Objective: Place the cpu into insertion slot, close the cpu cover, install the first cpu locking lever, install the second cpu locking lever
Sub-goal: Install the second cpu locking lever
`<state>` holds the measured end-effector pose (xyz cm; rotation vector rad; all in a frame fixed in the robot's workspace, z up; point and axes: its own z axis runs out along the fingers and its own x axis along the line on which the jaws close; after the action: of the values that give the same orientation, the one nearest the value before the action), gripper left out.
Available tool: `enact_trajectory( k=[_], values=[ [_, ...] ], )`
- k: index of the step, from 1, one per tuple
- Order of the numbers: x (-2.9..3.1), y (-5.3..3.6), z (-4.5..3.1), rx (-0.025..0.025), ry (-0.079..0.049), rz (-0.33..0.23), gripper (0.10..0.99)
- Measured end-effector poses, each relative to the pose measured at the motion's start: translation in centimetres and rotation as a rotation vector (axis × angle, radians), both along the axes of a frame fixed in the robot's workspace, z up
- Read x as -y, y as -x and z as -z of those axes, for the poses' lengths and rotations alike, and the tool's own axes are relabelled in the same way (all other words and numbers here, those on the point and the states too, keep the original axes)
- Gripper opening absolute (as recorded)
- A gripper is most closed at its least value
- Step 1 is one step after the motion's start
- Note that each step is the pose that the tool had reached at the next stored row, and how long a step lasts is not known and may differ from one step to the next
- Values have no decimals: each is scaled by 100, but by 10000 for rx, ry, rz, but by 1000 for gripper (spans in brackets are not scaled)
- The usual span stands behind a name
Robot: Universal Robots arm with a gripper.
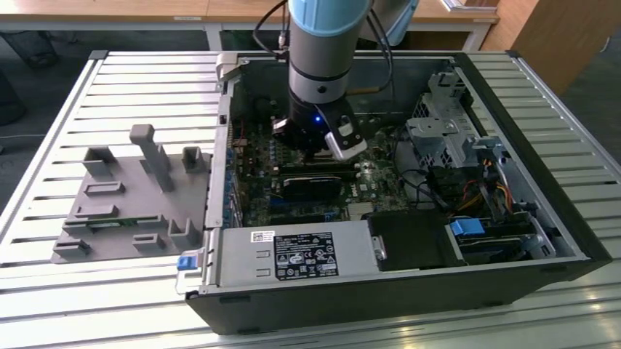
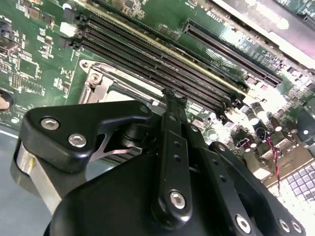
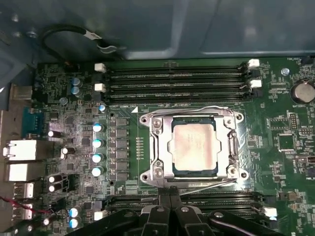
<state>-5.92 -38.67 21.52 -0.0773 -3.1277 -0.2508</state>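
With the cpu (image 3: 195, 146) seated in the insertion slot (image 3: 173, 167) under the lowered cpu cover (image 3: 161, 142), I hang my gripper (image 3: 170, 196) at the socket's six o'clock edge, jaws pressed together and empty, beside a locking lever (image 3: 209, 183).

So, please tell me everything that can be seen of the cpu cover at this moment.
In the first wrist view the cpu cover is a thin silvery metal frame with a square cut-out middle. It lies flat and closed over the insertion slot, and the pale cpu shows through its opening. Screws sit at the corners around it, and thin wire levers run along its edges. It sits on the green board between rows of long black memory slots. The pincer is close beside it.
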Motion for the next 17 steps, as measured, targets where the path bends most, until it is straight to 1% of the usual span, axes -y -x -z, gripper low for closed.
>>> enact_trajectory(
  k=[1, 5, 10, 14, 17],
  values=[
    [4, 2, 3, 1, -61, -19, 106],
    [33, 16, 15, 2, -207, -123, 106],
    [86, 42, 18, 5, -305, -143, 106],
    [95, 73, 24, 8, -415, -148, 106],
    [94, 77, 46, 11, -535, -152, 106]
  ],
)
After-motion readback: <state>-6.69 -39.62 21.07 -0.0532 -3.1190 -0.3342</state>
